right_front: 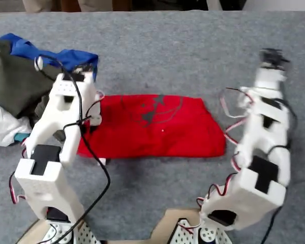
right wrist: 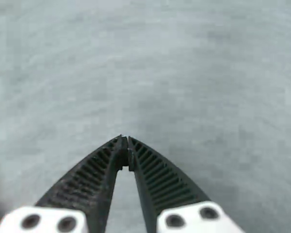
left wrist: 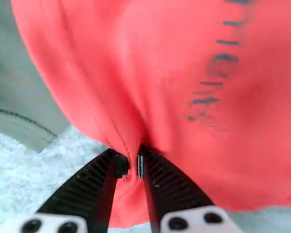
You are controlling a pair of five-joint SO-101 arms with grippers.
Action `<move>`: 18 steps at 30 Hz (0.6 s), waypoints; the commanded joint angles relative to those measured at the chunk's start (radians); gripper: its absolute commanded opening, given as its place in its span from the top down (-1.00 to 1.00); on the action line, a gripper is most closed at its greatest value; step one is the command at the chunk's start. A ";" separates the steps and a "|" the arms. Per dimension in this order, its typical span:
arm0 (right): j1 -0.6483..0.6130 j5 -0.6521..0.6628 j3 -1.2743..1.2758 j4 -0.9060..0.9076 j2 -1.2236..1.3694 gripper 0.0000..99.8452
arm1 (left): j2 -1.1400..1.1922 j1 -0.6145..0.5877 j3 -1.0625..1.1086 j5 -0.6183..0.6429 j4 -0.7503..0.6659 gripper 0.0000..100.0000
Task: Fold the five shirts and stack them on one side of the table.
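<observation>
Evidently, the table (right_front: 157,35) is being used in two zones. A pile (right_front: 15,86) of unfolded shirts, olive, blue and white, is heaped at its far left edge, apart from the working space. The red shirt (right_front: 162,133) is laid flat in the middle, between the two arms, as a wide band, and is probably partly folded already. Its left edge is pinched by the left gripper (left wrist: 133,165), whose jaws are clenched on a fold of cloth, presumably so that this side can be lifted and carried across. The right gripper (right wrist: 124,151) is held closed and empty above bare table, beyond the shirt's right end, out of the way.
</observation>
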 commanded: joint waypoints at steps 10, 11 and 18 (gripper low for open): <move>0.220 -0.169 -0.170 -0.124 0.102 0.99 | -0.010 0.382 -0.302 -0.002 0.068 0.96; 0.228 -0.180 -0.186 -0.124 0.117 0.99 | -0.010 0.413 -0.328 0.000 0.068 0.96; 0.231 -0.192 -0.219 -0.123 0.153 0.99 | -0.007 0.583 -0.535 0.002 0.060 0.96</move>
